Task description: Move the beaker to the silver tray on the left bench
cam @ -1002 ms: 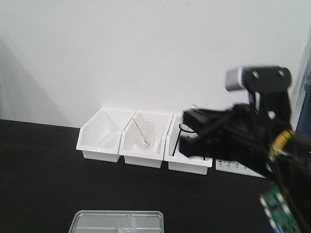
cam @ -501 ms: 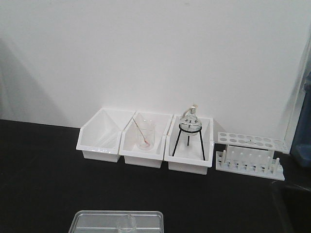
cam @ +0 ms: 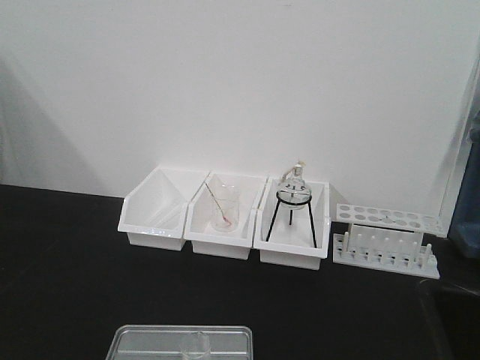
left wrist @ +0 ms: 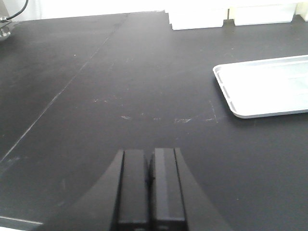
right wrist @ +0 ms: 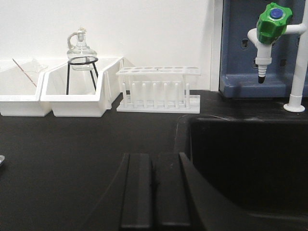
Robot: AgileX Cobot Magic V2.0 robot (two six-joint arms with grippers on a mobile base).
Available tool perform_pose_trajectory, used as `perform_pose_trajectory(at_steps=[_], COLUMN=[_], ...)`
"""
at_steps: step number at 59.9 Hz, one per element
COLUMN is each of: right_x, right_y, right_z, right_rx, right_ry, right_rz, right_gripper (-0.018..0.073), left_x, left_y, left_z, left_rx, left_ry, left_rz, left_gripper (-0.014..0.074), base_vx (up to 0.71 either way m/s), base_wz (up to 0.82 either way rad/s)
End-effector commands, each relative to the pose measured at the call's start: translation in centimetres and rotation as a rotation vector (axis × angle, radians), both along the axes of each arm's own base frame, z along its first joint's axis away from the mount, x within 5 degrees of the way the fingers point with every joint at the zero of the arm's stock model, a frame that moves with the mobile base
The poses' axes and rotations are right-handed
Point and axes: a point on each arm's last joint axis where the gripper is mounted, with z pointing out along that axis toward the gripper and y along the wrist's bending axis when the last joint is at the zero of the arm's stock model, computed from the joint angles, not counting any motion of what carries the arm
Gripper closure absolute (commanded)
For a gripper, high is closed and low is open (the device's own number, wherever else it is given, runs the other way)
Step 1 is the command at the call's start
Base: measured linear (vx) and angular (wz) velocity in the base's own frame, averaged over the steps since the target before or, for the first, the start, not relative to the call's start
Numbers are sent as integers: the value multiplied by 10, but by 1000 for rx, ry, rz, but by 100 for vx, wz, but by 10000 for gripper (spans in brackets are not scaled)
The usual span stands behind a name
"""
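Left gripper (left wrist: pixel 150 180): fingers pressed together, holding nothing, low over the left bench (left wrist: pixel 96 96). The silver tray (left wrist: pixel 269 86) lies ahead and to the right of those fingers, well apart from them. In the front view the beaker (cam: pixel 196 344) stands upright inside the tray, at the frame's lower edge — partly cut off. Right gripper (right wrist: pixel 152 192): fingers closed, empty — a black sink (right wrist: pixel 250 163) just to their right, a white test-tube rack (right wrist: pixel 159 89) beyond them.
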Motion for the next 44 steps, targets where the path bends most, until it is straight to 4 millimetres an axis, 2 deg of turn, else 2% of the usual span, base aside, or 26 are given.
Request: perform_pose_trajectory(at_steps=[1,44], right_x=[0,0], right_y=[0,0], right_z=[7,7], right_rx=[-8,-8], right_ry=[-93,-91], right_rz=[0,0], right_gripper=[573,573], left_x=[2,2], left_y=[-1,-1], left_z=[0,0], left_rx=[-5,-5], left_ry=[-63,-63], left_rz=[-9,-9], left_gripper=[595,595], base_vx=[0,0], base_wz=[0,0])
